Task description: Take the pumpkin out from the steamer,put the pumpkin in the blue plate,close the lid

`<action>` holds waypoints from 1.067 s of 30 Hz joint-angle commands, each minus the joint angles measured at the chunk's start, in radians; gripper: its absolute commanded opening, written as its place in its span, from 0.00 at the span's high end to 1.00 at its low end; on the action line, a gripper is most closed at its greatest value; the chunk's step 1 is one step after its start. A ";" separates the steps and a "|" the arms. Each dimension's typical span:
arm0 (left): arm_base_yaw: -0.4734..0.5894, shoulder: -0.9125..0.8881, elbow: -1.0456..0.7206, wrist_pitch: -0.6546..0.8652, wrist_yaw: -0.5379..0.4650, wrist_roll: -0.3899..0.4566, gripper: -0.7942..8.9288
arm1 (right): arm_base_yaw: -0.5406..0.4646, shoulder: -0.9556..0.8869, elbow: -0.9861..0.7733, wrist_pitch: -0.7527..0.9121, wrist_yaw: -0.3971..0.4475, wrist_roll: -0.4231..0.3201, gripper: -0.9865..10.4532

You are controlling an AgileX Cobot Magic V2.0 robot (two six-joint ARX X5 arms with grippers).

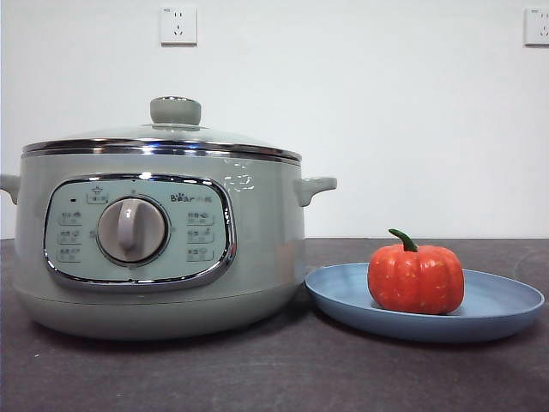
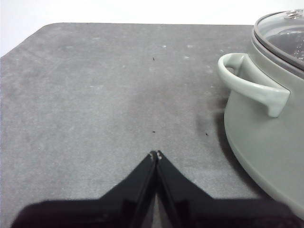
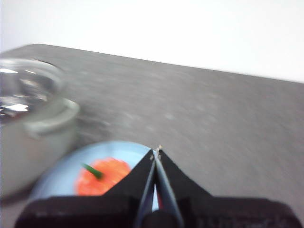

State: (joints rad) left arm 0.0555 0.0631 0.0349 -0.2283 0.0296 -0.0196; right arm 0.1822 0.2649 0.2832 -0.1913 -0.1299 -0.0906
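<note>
The lid [image 1: 163,137] is seated on the steamer [image 1: 154,257]; beside it the pumpkin [image 1: 416,279] is held upright in the blue plate [image 1: 506,309], whose rim nears the steamer's base. Both the left claw [image 2: 156,154] and right claw [image 3: 156,152] are pressed together, empty, the left over bare worktop [image 2: 95,95], the right by the blue plate.

Steamer [image 1: 163,249]: pale sage-green, chrome rim, grey dial. Pumpkin [image 1: 416,279]: orange-red, ribbed, green stem. Plate [image 1: 506,305]: light blue. Table [image 1: 274,373]: dark grey.
</note>
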 commanded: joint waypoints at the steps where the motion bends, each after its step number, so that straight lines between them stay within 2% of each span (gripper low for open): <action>1: 0.003 -0.002 -0.014 -0.004 0.000 -0.006 0.92 | -0.079 -0.061 -0.076 0.011 -0.002 0.016 0.91; 5: 0.004 -0.002 -0.014 -0.004 0.000 -0.006 0.92 | -0.129 -0.122 -0.154 0.011 0.005 0.014 0.91; 11: 0.004 -0.002 -0.014 -0.004 0.000 -0.006 0.92 | -0.144 -0.187 -0.234 0.011 0.005 0.016 0.91; 15: 0.004 -0.002 -0.014 -0.004 0.000 -0.006 0.92 | -0.144 -0.235 -0.276 0.012 0.005 0.055 0.91; 18: 0.004 -0.002 -0.014 -0.004 0.000 -0.006 0.92 | -0.143 -0.256 -0.276 0.027 0.005 0.077 0.91; 32: 0.004 -0.002 -0.014 -0.004 0.000 -0.006 0.92 | -0.142 -0.250 -0.275 0.026 0.005 0.079 0.91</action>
State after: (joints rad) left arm 0.0559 0.0631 0.0349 -0.2283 0.0296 -0.0196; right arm 0.0391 0.0143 0.0216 -0.1719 -0.1246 -0.0219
